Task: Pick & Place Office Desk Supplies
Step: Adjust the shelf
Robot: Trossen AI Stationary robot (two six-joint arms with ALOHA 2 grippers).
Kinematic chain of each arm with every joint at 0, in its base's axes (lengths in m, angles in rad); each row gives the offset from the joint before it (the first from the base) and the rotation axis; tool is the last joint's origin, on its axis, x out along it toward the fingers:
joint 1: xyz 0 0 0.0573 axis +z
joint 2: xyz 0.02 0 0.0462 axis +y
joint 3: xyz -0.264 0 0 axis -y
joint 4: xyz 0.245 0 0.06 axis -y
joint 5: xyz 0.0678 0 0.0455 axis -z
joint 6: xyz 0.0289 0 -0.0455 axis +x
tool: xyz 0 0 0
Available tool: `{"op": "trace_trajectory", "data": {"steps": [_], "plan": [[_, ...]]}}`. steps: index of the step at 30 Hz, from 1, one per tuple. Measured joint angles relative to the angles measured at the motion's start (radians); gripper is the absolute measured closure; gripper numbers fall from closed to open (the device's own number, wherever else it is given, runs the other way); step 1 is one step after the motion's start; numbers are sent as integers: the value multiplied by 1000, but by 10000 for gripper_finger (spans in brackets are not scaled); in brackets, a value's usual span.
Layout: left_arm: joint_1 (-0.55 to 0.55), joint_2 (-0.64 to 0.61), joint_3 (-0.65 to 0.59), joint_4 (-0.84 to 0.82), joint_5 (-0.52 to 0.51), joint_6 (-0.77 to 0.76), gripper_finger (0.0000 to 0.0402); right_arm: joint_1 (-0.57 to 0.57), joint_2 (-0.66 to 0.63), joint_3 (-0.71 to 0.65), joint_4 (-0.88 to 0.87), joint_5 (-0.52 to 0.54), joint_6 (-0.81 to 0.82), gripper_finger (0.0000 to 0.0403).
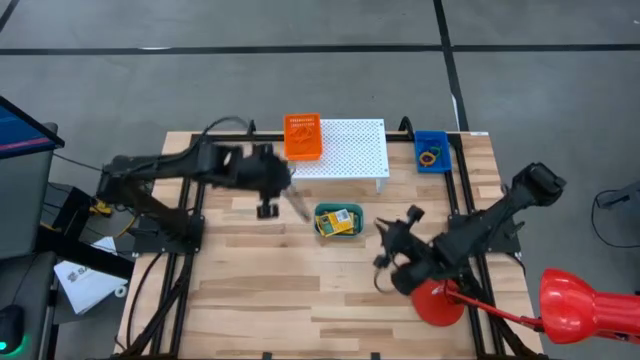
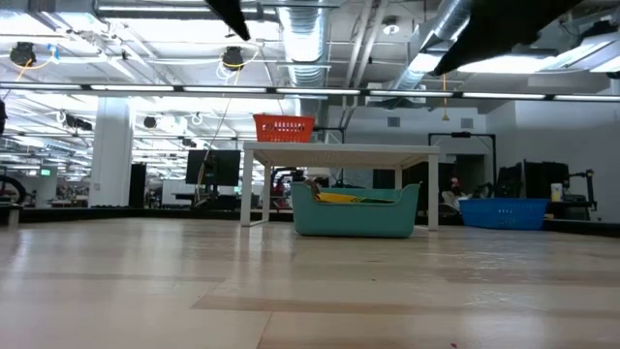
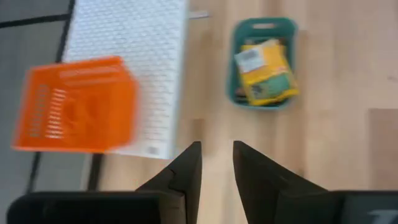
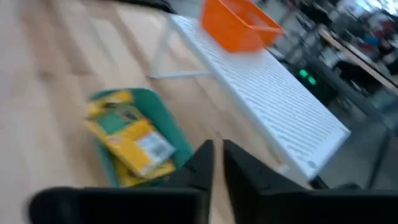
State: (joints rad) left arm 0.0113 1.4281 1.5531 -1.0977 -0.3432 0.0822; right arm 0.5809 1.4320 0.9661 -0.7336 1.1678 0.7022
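Observation:
Two yellow-and-green crayon boxes (image 1: 340, 219) lie in a small teal bin (image 1: 322, 224) at the table's middle, also seen in the left wrist view (image 3: 266, 70) and the right wrist view (image 4: 132, 142). Rubber-band loops (image 1: 430, 156) lie in a blue bin (image 1: 432, 140) at the far right. My left gripper (image 1: 298, 207) (image 3: 217, 148) hovers just left of the teal bin, open by a narrow gap and empty. My right gripper (image 1: 385, 250) (image 4: 218, 149) hangs right of and nearer than the teal bin, shut and empty.
An orange basket (image 1: 303, 137) sits on the white perforated stand (image 1: 350, 150) behind the teal bin. A red round disc (image 1: 438, 303) and a red lamp-like object (image 1: 580, 305) lie near the right front corner. Bare wood spreads across the near half (image 1: 280, 300).

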Motion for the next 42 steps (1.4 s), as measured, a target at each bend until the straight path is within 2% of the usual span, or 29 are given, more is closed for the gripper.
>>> {"op": "trace_trajectory", "data": {"steps": [2, 4, 7, 11, 15, 17, 21, 28, 34, 42], "plan": [[-60, -67, -113, 90, -6, -45, 318, -53, -19, 0, -28, -12, 6, 394], [-119, -128, -223, 208, -29, -71, 325, -117, -49, 0, -36, -22, 6, 394], [-198, -215, -380, 396, -119, -98, 341, -246, -111, 0, -66, -65, 12, 400], [-270, -327, -559, 645, -223, -122, 368, -483, -210, 0, -116, -232, 45, 401], [-311, -417, -698, 853, -234, -114, 394, -723, -262, 0, -120, -432, -2, 402], [-314, -446, -722, 915, -232, -86, 399, -837, -263, 0, -106, -509, -41, 402], [-313, -475, -724, 937, -235, -110, 399, -1024, -224, 0, -51, -650, -123, 402], [-314, -456, -726, 938, -234, -108, 401, -1244, -109, 0, 42, -831, -206, 403], [-313, -452, -725, 942, -233, -106, 401, -1315, -25, 11, 76, -880, -241, 403], [-313, -452, -725, 942, -233, -97, 401, -1270, 79, 157, 76, -881, -268, 403]]}}
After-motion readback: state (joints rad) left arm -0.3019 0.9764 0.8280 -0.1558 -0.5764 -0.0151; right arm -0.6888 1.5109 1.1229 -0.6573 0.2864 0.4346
